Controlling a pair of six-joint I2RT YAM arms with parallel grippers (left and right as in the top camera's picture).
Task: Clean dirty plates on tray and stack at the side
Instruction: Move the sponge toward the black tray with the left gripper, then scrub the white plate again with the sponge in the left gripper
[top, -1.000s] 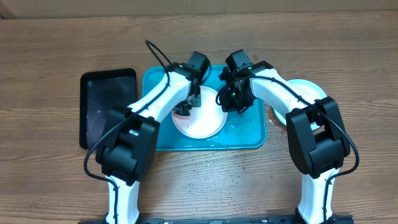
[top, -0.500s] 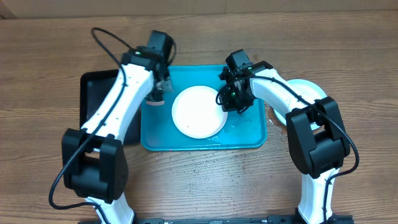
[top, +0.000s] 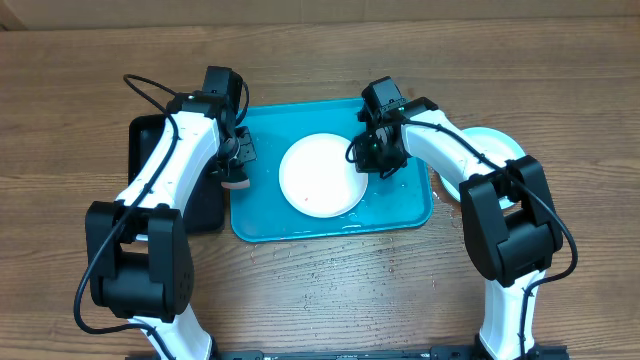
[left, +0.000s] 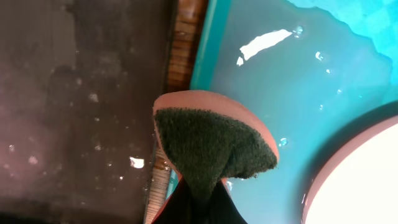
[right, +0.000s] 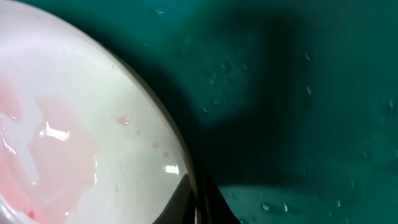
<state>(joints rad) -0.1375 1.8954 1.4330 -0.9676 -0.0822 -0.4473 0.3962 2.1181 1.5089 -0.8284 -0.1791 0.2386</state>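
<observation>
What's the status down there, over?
Left gripper shut on sponge, over tray rim. Right gripper shut on white plate, pink film on it. Nothing blocking.

Left arm (top: 178, 160): stretched forward, wrist turned down.
Left gripper (top: 236, 166): jaws pinched tight on sponge (left: 211, 146).
Right arm (top: 455, 150): folded inward at elbow.
Right gripper (top: 371, 157): lowered, jaws clamped on white plate (top: 320, 176) rim.

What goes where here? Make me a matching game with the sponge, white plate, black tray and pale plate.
Things: 1 sponge; 2 white plate; 3 black tray; 4 pale plate.
Places: A beside the turquoise tray's left edge; B in the left gripper; C on the table, right of the tray; D on the tray, rim in the right gripper.
Pairs: 1-B, 2-D, 3-A, 4-C.
</observation>
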